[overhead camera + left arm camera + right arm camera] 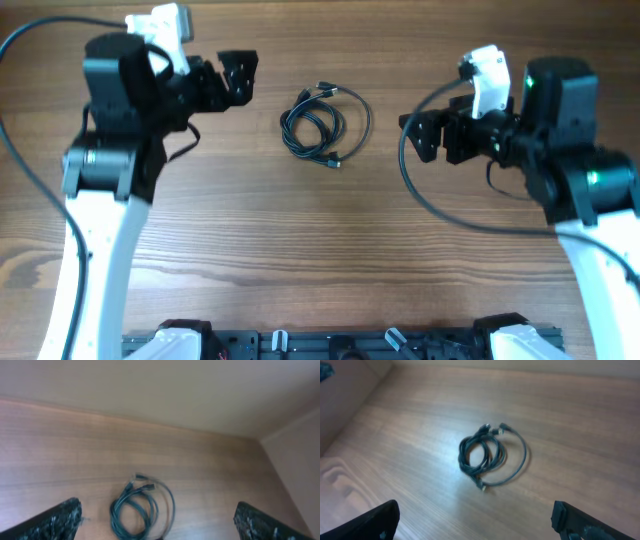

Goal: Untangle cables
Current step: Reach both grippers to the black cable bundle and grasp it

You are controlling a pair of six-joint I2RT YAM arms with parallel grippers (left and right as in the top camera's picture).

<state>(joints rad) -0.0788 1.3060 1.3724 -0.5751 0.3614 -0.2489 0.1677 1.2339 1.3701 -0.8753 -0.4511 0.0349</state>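
A dark coiled bundle of cables [322, 122] lies on the wooden table between the two arms, loops overlapping, plug ends sticking out at top and bottom. It also shows in the left wrist view [142, 510] and in the right wrist view [487, 457]. My left gripper [238, 77] is open and empty, held to the left of the bundle and apart from it; its fingertips frame the left wrist view [157, 525]. My right gripper [428, 132] is open and empty, to the right of the bundle; its fingertips frame the right wrist view [475, 522].
The wooden table [320, 250] stretches around the bundle. Each arm's own black supply cable hangs beside it, one at the left [20, 170] and one at the right [430, 200]. A dark rail [340, 345] runs along the front edge.
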